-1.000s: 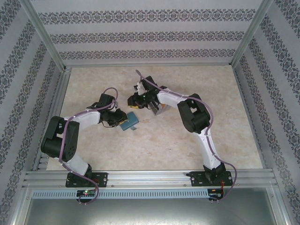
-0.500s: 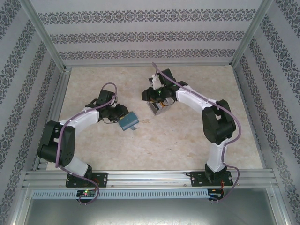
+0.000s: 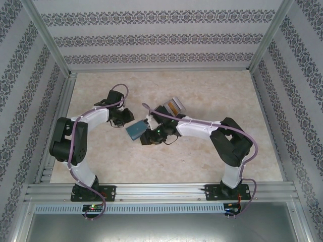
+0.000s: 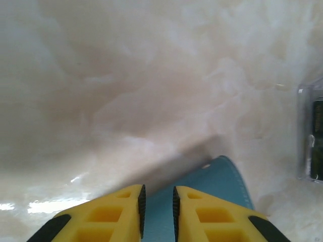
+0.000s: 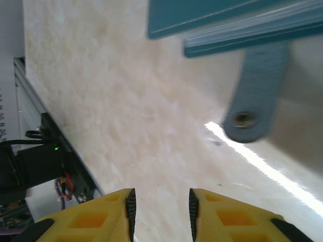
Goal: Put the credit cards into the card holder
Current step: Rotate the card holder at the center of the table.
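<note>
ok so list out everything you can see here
card holder: one, teal-blue, mid-table, its edge just beyond the left gripper's fingers; its strap tab hangs loose
clear tray: one, transparent, on the table just beyond and right of the holder
credit cards: count unclear, orange and grey showing, stacked in the tray
table: one, beige marbled
walls: three, white with grey patterned bands, around the table
left gripper: one, yellow fingers, part open near the card holder
right gripper: one, yellow fingers, open with nothing between them, close to the holder's near side
</note>
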Controlling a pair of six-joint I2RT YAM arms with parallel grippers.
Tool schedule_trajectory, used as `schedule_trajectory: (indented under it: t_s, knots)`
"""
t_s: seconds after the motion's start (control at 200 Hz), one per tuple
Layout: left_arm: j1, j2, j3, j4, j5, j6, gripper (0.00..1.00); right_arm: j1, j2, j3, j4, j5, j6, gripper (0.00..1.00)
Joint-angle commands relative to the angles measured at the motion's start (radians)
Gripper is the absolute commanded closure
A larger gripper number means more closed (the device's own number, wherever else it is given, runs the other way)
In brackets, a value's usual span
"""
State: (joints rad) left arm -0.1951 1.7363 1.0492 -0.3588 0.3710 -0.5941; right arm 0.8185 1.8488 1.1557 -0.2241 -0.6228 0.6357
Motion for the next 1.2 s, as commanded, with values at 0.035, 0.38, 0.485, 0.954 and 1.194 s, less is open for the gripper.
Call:
schedule_trajectory:
  t_s: [0.035,0.38,0.485,0.954,1.194]
  knots:
    - [0.007,-0.006,-0.047,0.005,0.047,0.031,0.76,0.019,0.061,0.002,0.140,0.010,0.087,0.64]
    - [0.007,-0.112,-0.190,0.032,0.079,-0.011,0.76,-0.071,0.134,0.053,0.137,0.069,0.070,0.64]
    - [0.003,-0.154,-0.240,0.070,0.100,-0.055,0.76,-0.119,0.125,0.048,0.120,0.083,0.042,0.64]
    - [-0.066,-0.196,-0.230,0.074,0.045,-0.113,0.75,-0.226,0.093,0.195,-0.165,0.121,-0.181,0.64]
    - [-0.066,-0.193,-0.134,-0.023,-0.029,-0.058,0.75,-0.216,0.204,0.410,-0.346,0.198,-0.285,0.64]
